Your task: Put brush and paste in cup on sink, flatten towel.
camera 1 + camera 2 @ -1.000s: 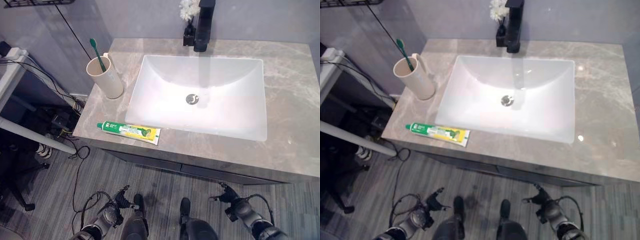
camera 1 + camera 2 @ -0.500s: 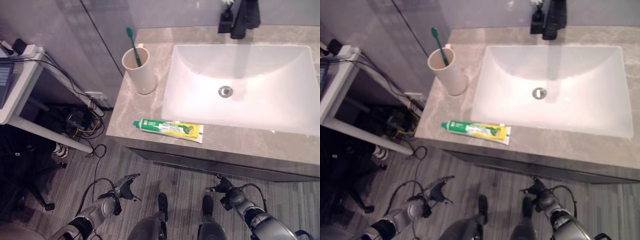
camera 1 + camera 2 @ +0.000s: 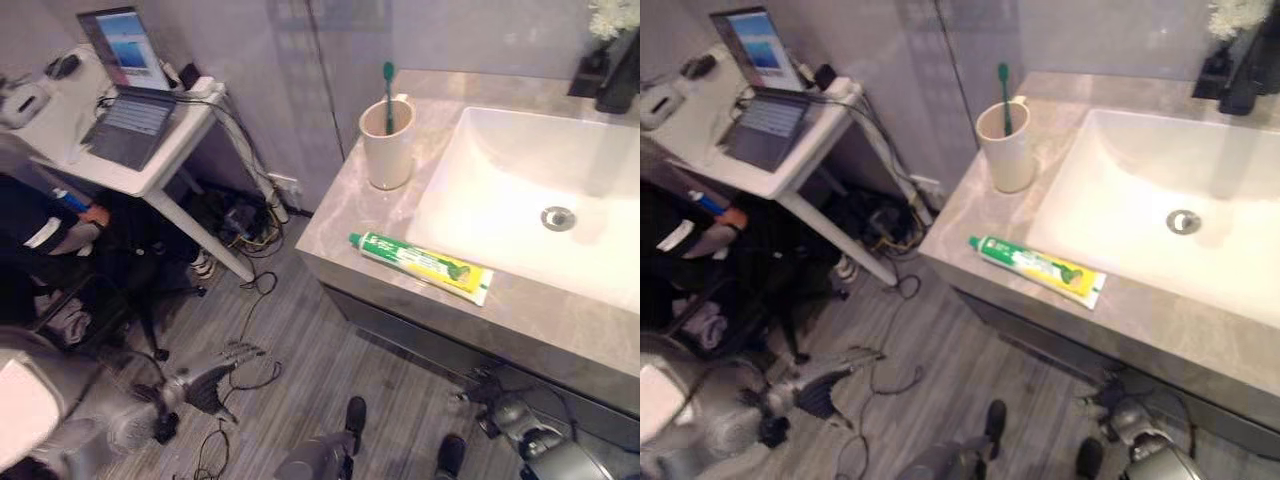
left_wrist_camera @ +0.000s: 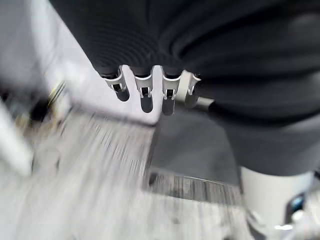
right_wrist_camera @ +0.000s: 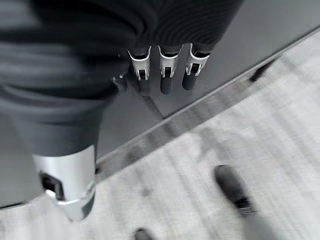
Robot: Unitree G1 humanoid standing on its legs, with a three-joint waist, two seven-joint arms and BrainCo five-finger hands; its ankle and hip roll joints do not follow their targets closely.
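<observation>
Grey marble counter [image 3: 560, 320] runs along the right of my view, with the white sink [image 3: 530, 190] set into it and a wood-look floor [image 3: 300, 380] below. Compared with a moment back, my whole view has swung to the left: a white side table [image 3: 150, 160] with an open laptop [image 3: 130, 110] now shows, and a person's sleeve [image 3: 40, 235] at the far left edge. That is my head turning, not the things moving; cup, brush and tube sit as they did on the counter. I judge it as part of reaching for the toothpaste tube; I see no towel yet.

My left hand [image 3: 215, 380] hangs low over the floor with its fingers spread and straight, holding nothing. My right hand [image 3: 480, 385] hangs low by the cabinet front [image 3: 420, 330]; its fingers [image 5: 167, 82] are relaxed and empty.

The green toothbrush [image 3: 388, 95] already stands in the beige cup [image 3: 388, 145], handle down, bristle end up, nearly upright with a slight lean. So that part looks done.

The toothpaste tube [image 3: 420, 266] lies flat on the counter's front strip, between the sink and the edge, well apart from both hands. Its long axis runs roughly along that front edge, slanting a little: the green cap end points toward the cup, the flat crimped end toward the counter's right. It is still to be lifted and stood in the cup.
</observation>
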